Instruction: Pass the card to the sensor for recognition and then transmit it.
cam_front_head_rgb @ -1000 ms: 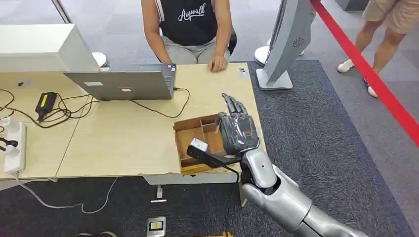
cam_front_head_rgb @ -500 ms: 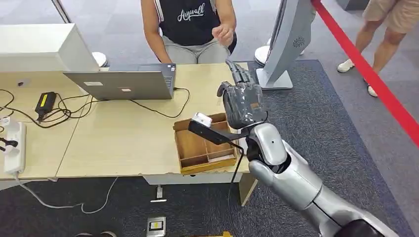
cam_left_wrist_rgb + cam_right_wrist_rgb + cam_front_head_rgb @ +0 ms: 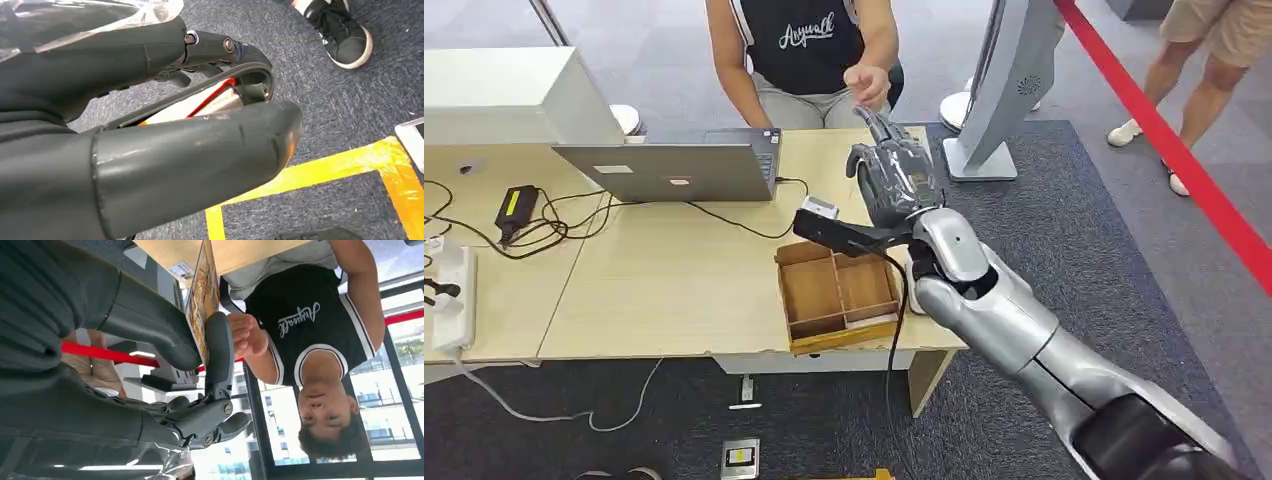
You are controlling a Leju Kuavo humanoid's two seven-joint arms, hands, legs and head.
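While my right hand (image 3: pixel 894 180) pinches the card (image 3: pixel 202 300) between thumb and finger above the tabletop (image 3: pixel 664 290), a person's hand (image 3: pixel 867 85) hovers just beyond at 12 o'clock. My left hand (image 3: pixel 150 125) is open and empty.

I see the right hand (image 3: pixel 894 180) as matt dark grey plastic under a crinkled clear film, and the arm (image 3: pixel 1014 340) behind it as smooth, glossy silver metal. The card (image 3: pixel 202 295) it pinches has a printed, slightly shiny face. The left hand (image 3: pixel 150 125) looks like the same dull grey plastic. The table (image 3: pixel 674 290) is pale, smooth wood laminate; the tray (image 3: pixel 836 295) on it is raw brown wood. The laptop (image 3: pixel 674 170) has a brushed grey finish. The floor (image 3: pixel 1064 230) is rough dark carpet.
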